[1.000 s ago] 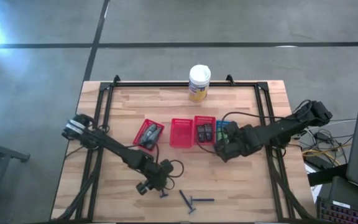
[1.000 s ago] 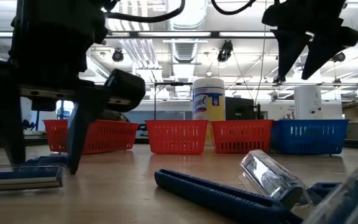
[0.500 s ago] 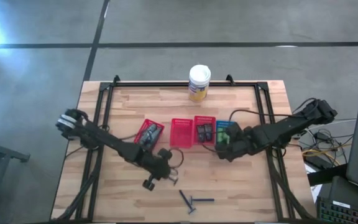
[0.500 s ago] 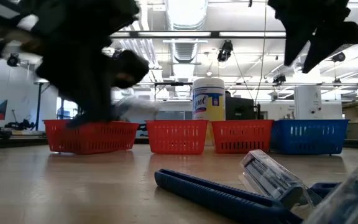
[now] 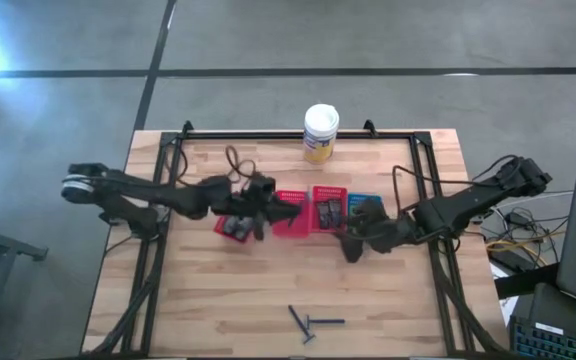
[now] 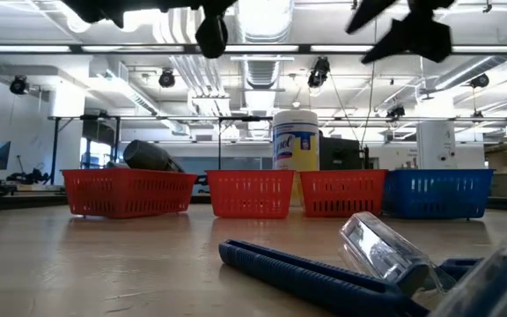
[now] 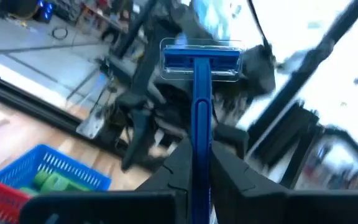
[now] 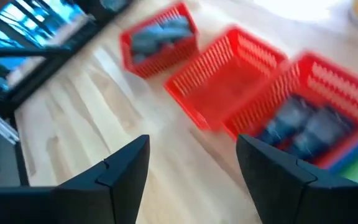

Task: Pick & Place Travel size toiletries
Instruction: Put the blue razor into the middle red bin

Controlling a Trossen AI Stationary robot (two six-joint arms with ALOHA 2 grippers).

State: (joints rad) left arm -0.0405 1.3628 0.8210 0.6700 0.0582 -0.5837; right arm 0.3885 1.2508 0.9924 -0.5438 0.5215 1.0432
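Note:
My left gripper (image 5: pixel 274 212) hovers over the row of baskets, shut on a blue razor (image 7: pixel 201 93) whose head (image 7: pixel 201 57) points away from the wrist. My right gripper (image 5: pixel 351 247) is open and holds nothing, just near of the blue basket (image 5: pixel 360 206) of green tubes. Two more razors (image 5: pixel 306 322) lie flat on the wood by the near edge, large in the low view (image 6: pixel 306 275). Grey tubes lie in the left red basket (image 5: pixel 236 218), and dark packets in the right red basket (image 5: pixel 329 210). My left gripper pinches the razor's blue handle (image 7: pixel 201 134) between its two fingers, and the handle runs along them. The head end sticks out past the fingertips. The razor is lifted clear of the table.
The middle red basket (image 5: pixel 290 212) looks empty. A white-lidded yellow canister (image 5: pixel 320 133) stands at the far edge behind the baskets. Bare wood lies between the baskets and the razors on the table. Black frame rails run along the table's left, right and far sides.
My left gripper has taken a razor up off the wood near the near edge. It has carried the razor up and toward the far edge, to above the baskets, and turned on the way. My right gripper has risen a little.

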